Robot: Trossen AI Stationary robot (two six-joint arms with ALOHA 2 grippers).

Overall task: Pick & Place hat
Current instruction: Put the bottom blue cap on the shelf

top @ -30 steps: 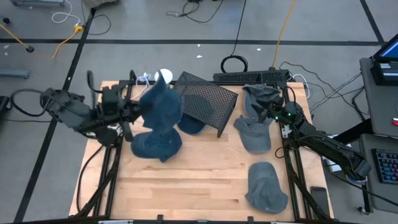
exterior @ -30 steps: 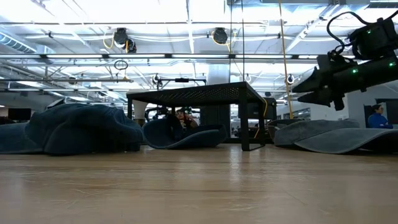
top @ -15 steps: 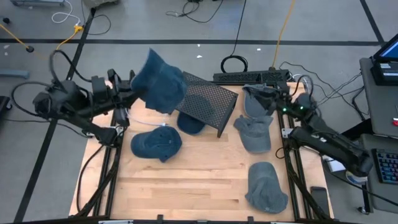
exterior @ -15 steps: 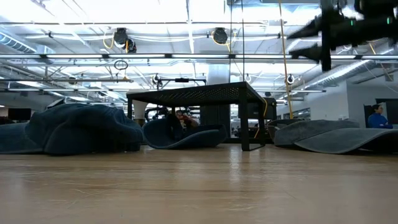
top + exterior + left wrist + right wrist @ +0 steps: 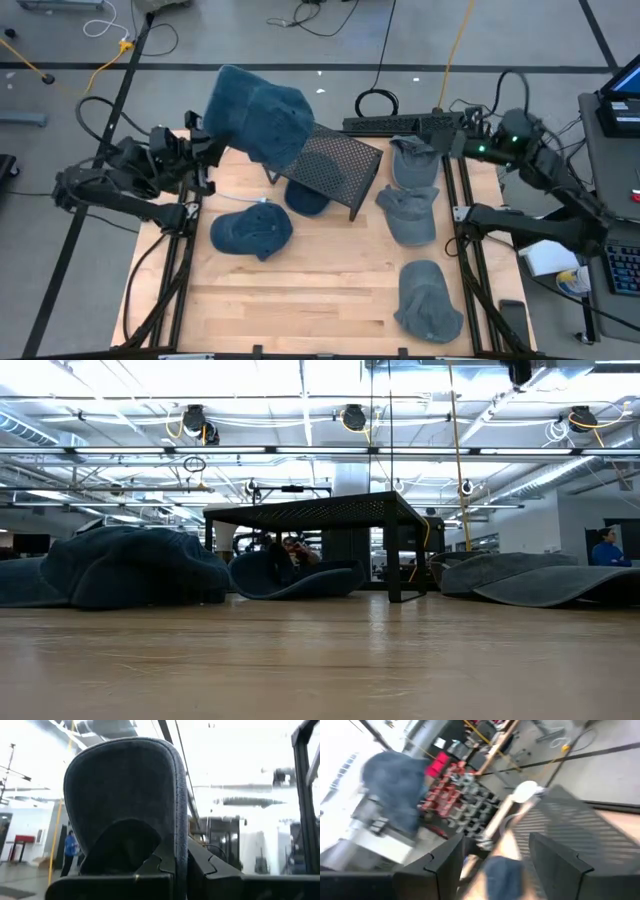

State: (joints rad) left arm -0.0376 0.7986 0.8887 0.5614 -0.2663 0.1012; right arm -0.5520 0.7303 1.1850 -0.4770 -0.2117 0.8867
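Note:
A blue hat is in the air over the table's far left, above the left end of the black mesh rack. My left gripper is shut on it; the left wrist view shows the hat filling the space past the fingers. My right gripper is open and raised over the far right edge, holding nothing; its fingers stand apart. Another blue hat lies flat on the table left of centre, and one lies under the rack. My left gripper pinches the hat's stitched edge between its two fingers. The fingers come from the table's left side, tilted upward. The hat is lifted clear of the table and stands out beyond the fingers, its hollow side toward the wrist camera.
Three grey-blue hats lie on the table's right side: far, middle and near. The rack stands on legs at the far centre. Bare wood lies across the near middle. Cables and a power strip sit behind the far edge.
My left gripper has drawn toward the far side, carrying the hat from above the hat on the table to over the rack's end. My right gripper has lifted and pulled back toward the far right edge, leaving the low view.

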